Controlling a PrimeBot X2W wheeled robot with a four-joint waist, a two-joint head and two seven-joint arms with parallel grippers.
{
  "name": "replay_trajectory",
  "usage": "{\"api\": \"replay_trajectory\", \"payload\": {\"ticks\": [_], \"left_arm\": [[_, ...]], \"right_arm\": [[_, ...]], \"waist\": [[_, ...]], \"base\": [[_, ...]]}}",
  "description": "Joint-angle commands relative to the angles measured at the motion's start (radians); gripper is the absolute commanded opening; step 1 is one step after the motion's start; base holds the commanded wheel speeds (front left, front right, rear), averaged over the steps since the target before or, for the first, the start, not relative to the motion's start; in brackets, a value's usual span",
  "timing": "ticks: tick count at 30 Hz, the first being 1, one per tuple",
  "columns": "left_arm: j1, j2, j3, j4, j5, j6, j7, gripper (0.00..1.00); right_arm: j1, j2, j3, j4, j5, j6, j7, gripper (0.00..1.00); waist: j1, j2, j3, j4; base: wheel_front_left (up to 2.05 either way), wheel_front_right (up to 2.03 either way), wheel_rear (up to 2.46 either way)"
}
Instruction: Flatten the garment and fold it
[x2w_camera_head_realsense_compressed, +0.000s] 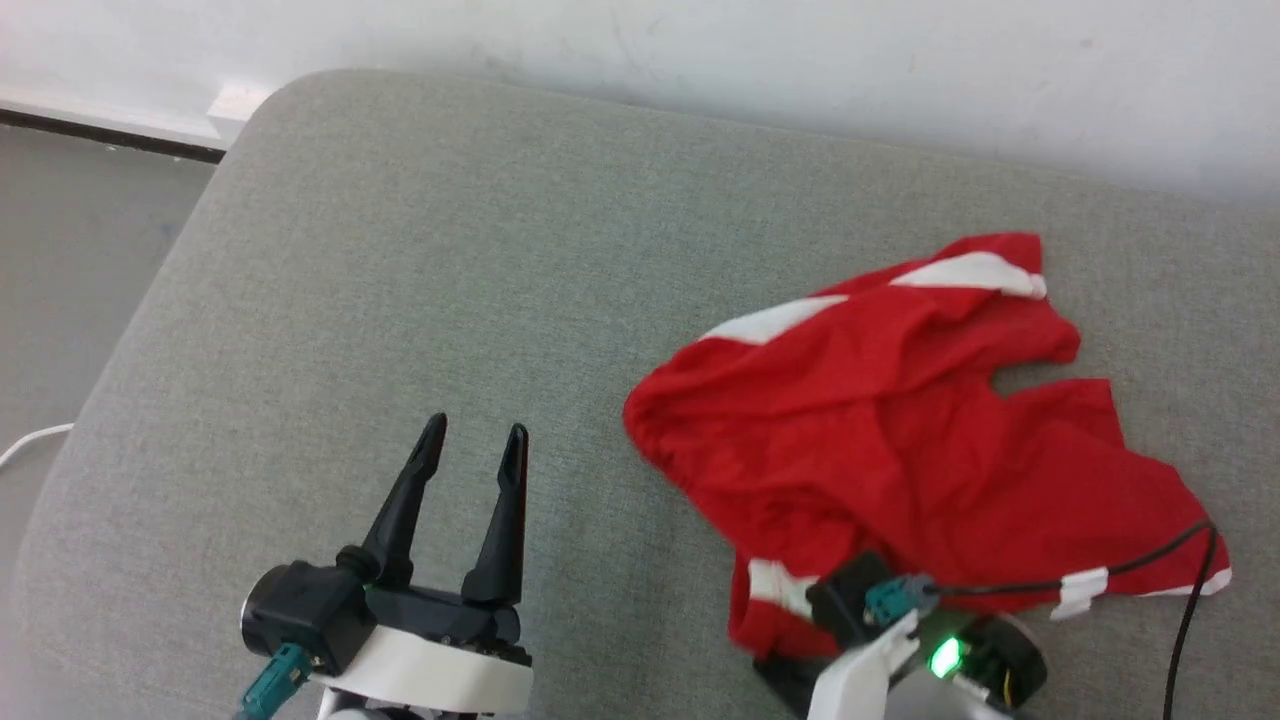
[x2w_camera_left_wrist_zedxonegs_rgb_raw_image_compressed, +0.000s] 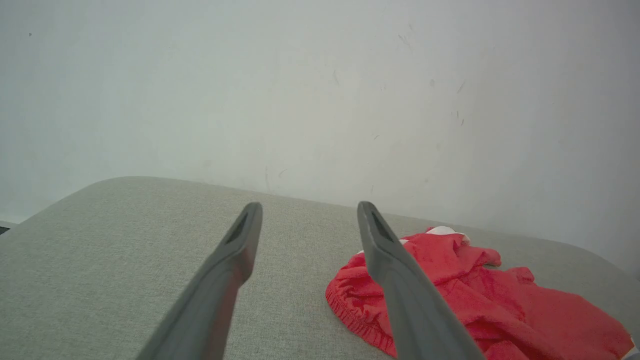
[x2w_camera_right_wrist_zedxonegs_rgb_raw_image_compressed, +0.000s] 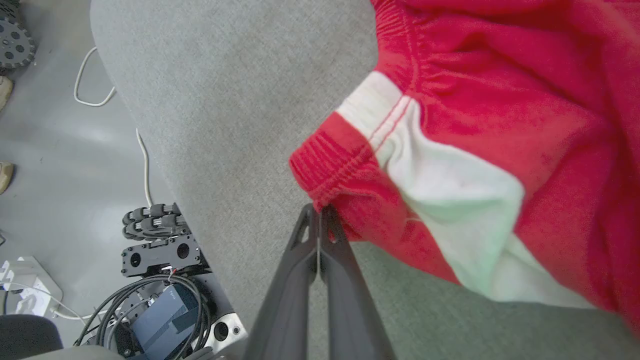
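**Red shorts, crumpled: one corner taken**

Shorts (x2w_camera_head_realsense_compressed: 900, 430): bunched on cushion (x2w_camera_head_realsense_compressed: 450, 250), toward 4 o'clock in head view.
Right gripper (x2w_camera_right_wrist_zedxonegs_rgb_raw_image_compressed: 318, 212): fingers pinched together on waistband corner, heap's 7 o'clock, likely to pull it flat.
Left gripper (x2w_camera_head_realsense_compressed: 472, 435): spread, empty, 9 o'clock of heap, well apart, seemingly in reserve.

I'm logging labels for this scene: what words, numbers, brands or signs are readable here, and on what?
None can be read.
The garment shows plain red cloth and white stripes, with no print facing any camera.
Any marking on the blue box on the floor is too small to read.
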Motion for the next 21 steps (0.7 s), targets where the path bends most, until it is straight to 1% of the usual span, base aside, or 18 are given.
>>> {"api": "replay_trajectory", "payload": {"ticks": [1,2,3,4,5,9,10,13,16,17,19,21], "left_arm": [[0.002,-0.002,0.000,0.003,-0.001,0.003,-0.005,1.00],[0.002,-0.002,0.000,0.003,-0.001,0.003,-0.005,1.00],[-0.001,-0.002,-0.002,0.006,-0.002,0.003,-0.005,1.00],[-0.003,-0.002,-0.003,0.007,-0.002,0.002,-0.005,1.00],[-0.004,-0.002,-0.003,0.009,-0.002,0.002,-0.005,1.00],[-0.006,-0.002,-0.001,0.014,0.001,0.001,-0.005,1.00],[-0.003,-0.002,0.003,0.015,0.005,0.000,-0.005,1.00],[0.003,0.001,0.008,0.014,0.012,-0.001,-0.005,1.00],[0.013,0.002,0.013,0.009,0.018,-0.001,-0.005,1.00],[0.013,0.002,0.013,0.009,0.018,-0.001,-0.005,1.00],[0.022,0.003,0.016,0.002,0.023,-0.001,-0.005,1.00],[0.032,0.004,0.020,-0.008,0.027,-0.001,-0.005,1.00]], "right_arm": [[0.024,-0.004,0.011,-0.012,0.011,-0.001,0.016,0.00],[0.024,-0.004,0.011,-0.012,0.011,-0.001,0.016,0.00],[0.044,-0.015,0.021,-0.007,0.015,-0.001,0.040,0.05],[0.046,-0.020,0.026,-0.002,0.011,-0.001,0.047,0.54],[0.042,-0.024,0.030,-0.001,0.004,-0.001,0.042,1.00],[0.021,-0.007,0.023,-0.004,-0.002,-0.001,0.005,1.00],[0.007,0.012,0.011,-0.019,0.012,-0.001,-0.016,1.00],[0.010,0.045,-0.028,-0.059,0.057,-0.001,-0.020,1.00],[0.038,0.078,-0.106,-0.125,0.110,-0.001,-0.017,1.00],[0.038,0.078,-0.106,-0.125,0.110,-0.001,-0.017,1.00],[0.057,0.092,-0.187,-0.181,0.113,-0.001,-0.054,1.00],[0.071,0.099,-0.279,-0.228,0.086,-0.001,-0.125,1.00]], "waist": [[0.0000,0.0000,0.004,-0.001],[0.0000,0.0000,0.004,-0.001],[0.0000,0.0000,0.007,-0.002],[0.0000,0.0000,0.008,-0.003],[0.0000,0.0000,0.008,-0.004],[0.0000,0.0000,0.002,-0.010],[0.0000,0.0000,-0.006,-0.017],[0.0000,0.0000,-0.020,-0.026],[0.0000,0.0000,-0.034,-0.036],[0.0000,0.0000,-0.034,-0.036],[0.0000,0.0000,-0.042,-0.043],[0.0000,0.0000,-0.048,-0.050]], "base": [[0.00,0.00,0.00],[0.00,0.00,0.00],[0.00,0.00,0.00],[0.00,0.00,0.00],[0.00,0.00,0.00],[0.00,0.00,0.00],[0.00,0.00,0.00],[0.00,0.00,0.00],[0.00,0.00,0.00],[0.00,0.00,0.00],[0.00,0.00,0.00],[0.00,0.00,0.00]]}}
